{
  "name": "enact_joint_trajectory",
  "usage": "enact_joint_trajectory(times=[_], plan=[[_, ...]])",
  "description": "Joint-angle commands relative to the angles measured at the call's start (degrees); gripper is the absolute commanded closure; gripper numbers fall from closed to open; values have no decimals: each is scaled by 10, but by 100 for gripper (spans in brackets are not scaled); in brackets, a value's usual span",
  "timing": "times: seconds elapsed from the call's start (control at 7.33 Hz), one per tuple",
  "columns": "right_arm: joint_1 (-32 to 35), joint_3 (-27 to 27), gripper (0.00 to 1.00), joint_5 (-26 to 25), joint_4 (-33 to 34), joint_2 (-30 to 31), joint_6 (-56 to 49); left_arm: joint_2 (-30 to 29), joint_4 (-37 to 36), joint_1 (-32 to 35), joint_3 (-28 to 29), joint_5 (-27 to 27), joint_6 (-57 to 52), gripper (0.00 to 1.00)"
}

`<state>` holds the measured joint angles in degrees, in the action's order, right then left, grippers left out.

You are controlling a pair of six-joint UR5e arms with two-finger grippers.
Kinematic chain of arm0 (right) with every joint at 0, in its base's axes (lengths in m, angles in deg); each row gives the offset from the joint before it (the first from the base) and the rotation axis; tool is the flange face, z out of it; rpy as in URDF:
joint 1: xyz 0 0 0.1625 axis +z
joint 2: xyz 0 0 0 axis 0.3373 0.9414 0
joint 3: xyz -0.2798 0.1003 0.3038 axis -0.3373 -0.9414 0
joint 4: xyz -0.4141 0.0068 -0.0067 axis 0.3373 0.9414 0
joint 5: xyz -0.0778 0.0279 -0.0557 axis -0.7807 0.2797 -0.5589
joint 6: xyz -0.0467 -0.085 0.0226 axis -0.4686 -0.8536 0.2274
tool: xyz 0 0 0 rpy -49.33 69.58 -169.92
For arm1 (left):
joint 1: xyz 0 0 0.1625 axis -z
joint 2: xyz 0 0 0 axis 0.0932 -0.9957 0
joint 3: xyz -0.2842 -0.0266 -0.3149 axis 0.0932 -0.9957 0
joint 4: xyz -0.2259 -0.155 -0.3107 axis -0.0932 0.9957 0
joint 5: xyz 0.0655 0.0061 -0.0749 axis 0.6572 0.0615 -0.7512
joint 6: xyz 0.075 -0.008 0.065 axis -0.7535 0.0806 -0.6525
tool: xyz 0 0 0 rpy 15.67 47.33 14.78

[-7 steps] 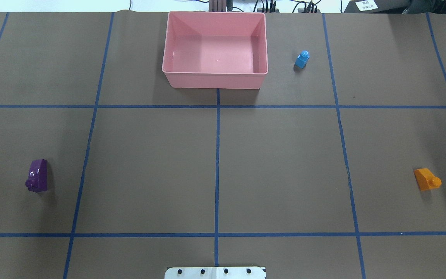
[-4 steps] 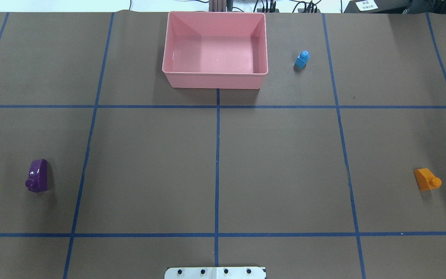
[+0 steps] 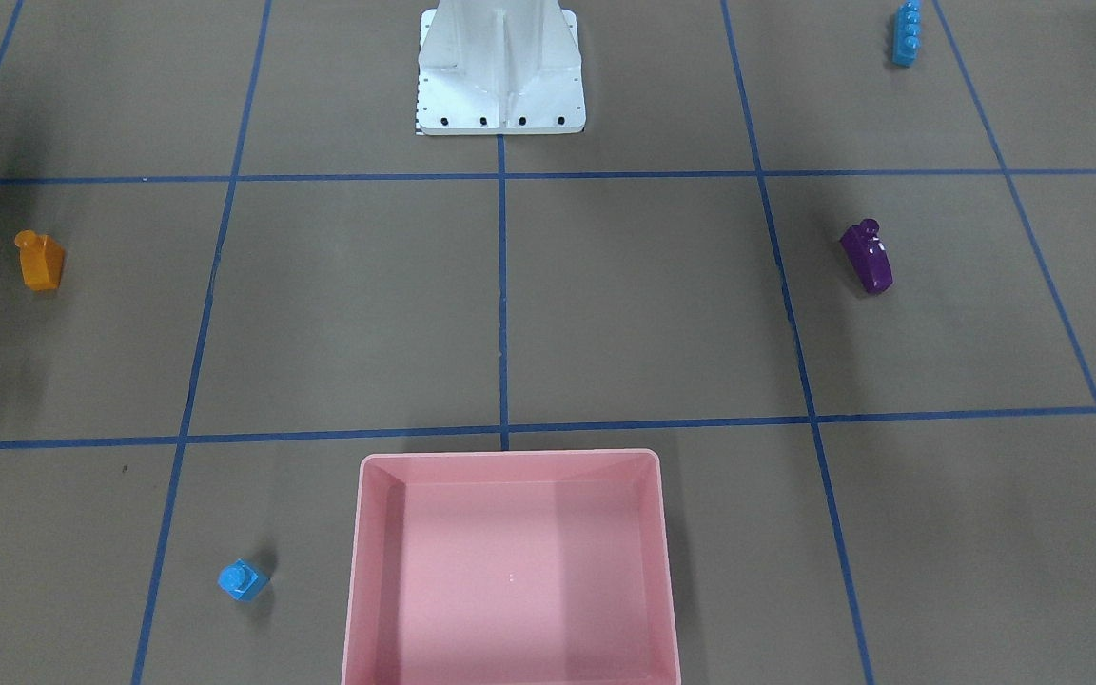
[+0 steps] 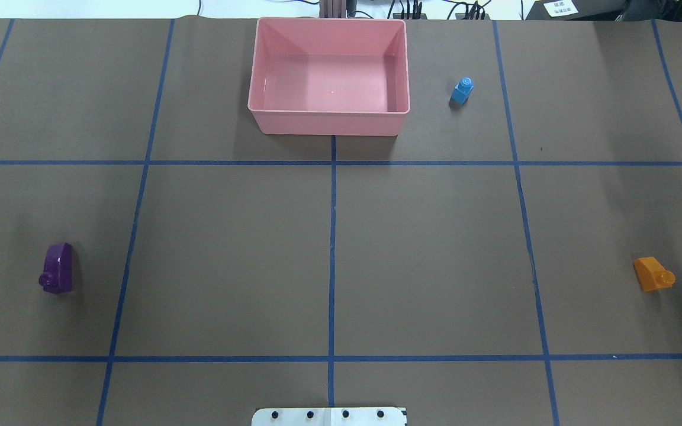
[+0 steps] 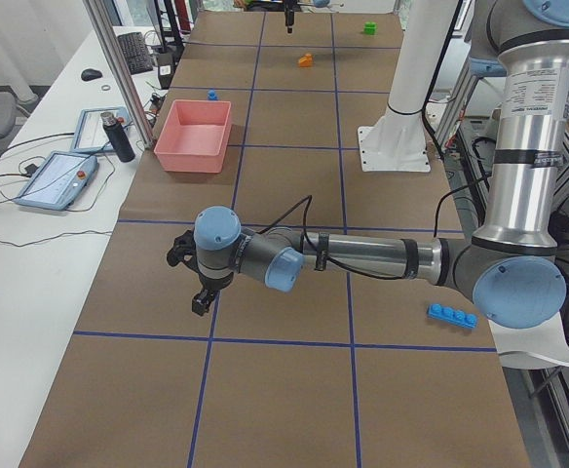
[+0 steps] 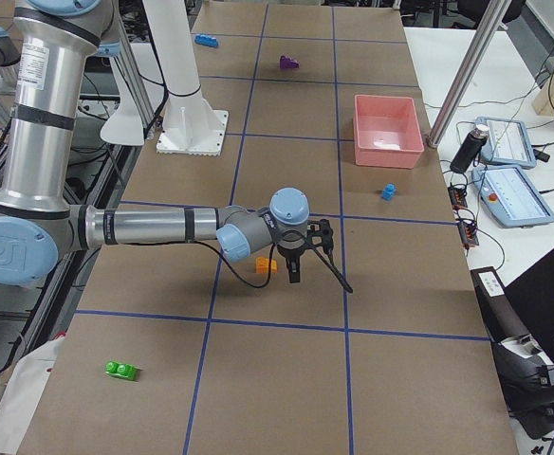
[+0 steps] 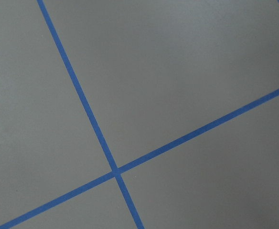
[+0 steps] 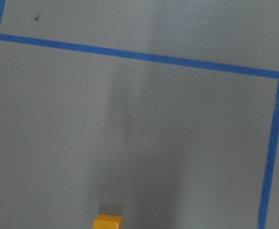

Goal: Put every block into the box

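Since a moment before, my right gripper point(image 6: 293, 272) had edged into the overhead view near the orange block point(image 4: 653, 274), both it and my left gripper point(image 5: 203, 297) stood open, how far I could not tell, purple block point(image 4: 58, 277) and small blue cube point(image 4: 462, 91) lay on the desk point(image 4: 436, 254) outside the pink box point(image 4: 329, 122)

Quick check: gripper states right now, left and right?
Left gripper: open; it shows only in a side view.
Right gripper: open; only a sliver shows overhead, near the orange block.
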<state>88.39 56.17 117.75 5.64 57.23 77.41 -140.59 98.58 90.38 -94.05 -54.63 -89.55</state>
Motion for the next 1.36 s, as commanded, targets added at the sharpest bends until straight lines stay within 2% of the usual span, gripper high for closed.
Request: enact_joint_trajectory(times=[0.0, 0.14, 0.55, 0.68, 0.82, 1.09, 1.23], plan=[[-119, 15, 0, -104, -51, 23, 115, -1, 1, -5, 2, -1, 2, 0], [-146, 21, 0, -124, -52, 37, 121, -1, 1, -7, 2, -1, 2, 0], [-193, 18, 1, -137, -52, 43, 147, -1, 1, -8, 2, -1, 2, 0], [-198, 17, 12, -136, -52, 43, 147, -1, 1, -8, 3, -1, 2, 0], [-202, 17, 39, -137, -52, 43, 147, -1, 1, -8, 3, -1, 2, 0], [-203, 15, 84, -137, -52, 45, 147, -1, 1, -8, 2, -1, 2, 0], [-203, 16, 95, -137, -52, 44, 147, 0, 1, -8, 2, -1, 1, 0]])
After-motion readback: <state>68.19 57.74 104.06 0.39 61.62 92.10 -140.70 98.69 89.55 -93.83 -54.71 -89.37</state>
